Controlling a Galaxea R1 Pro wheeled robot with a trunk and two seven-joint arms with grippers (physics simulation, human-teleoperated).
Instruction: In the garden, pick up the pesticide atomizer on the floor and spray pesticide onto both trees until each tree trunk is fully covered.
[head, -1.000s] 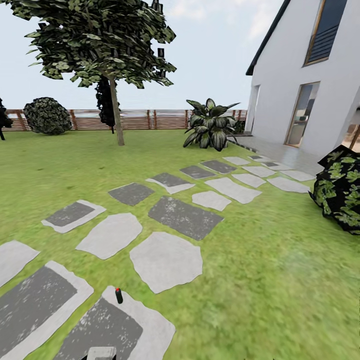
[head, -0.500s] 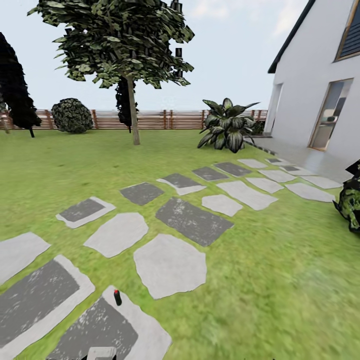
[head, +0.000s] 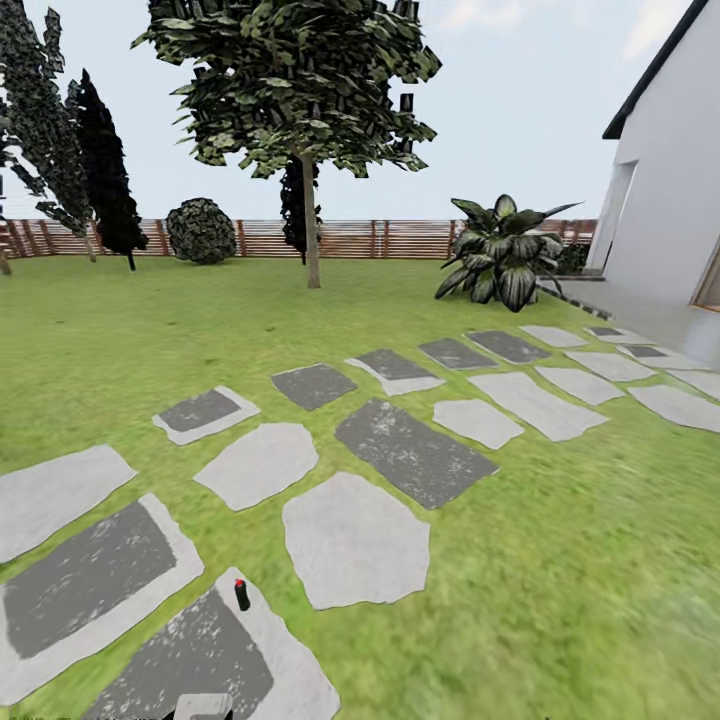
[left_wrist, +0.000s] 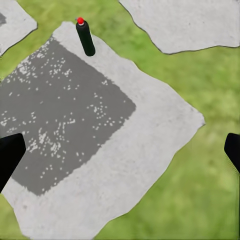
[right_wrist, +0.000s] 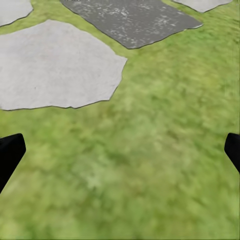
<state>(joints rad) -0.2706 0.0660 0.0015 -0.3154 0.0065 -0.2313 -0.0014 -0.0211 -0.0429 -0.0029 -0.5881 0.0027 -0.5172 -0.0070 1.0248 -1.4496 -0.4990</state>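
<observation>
While the head camera looks out over the lawn (head: 560, 560), the pesticide atomizer (head: 241, 594) stands upright near the far edge of a two-tone grey stepping stone (head: 270, 680) close in front of the robot, its red nozzle tip uppermost. From the left wrist camera the same dark bottle (left_wrist: 85, 37) stands at the rim of that stone (left_wrist: 150, 150), where the pale border meets the darker speckled patch, well apart from the left gripper (left_wrist: 120, 155). That gripper's two black fingertips (left_wrist: 9, 155) sit at opposite edges of the picture, spread wide with nothing between them but stone and grass.

The right gripper (right_wrist: 120, 155) is likewise spread apart and empty, one black fingertip (right_wrist: 10, 152) at each side, hanging over bare grass (right_wrist: 150, 165) with a pale stepping stone (right_wrist: 55, 65) and a darker one (right_wrist: 130, 20) beyond.

Farther off, a path of irregular stones (head: 415, 450) curves toward a white house (head: 670, 190). A tree (head: 300, 90) with a slim grey-brown trunk (head: 311, 225) rises from the lawn before a brown slatted fence (head: 380, 238). Dark conifers (head: 105, 170) and a round shrub (head: 200, 230) stand along the fence at left, and a broad-leaved plant (head: 500, 255) grows near the house.
</observation>
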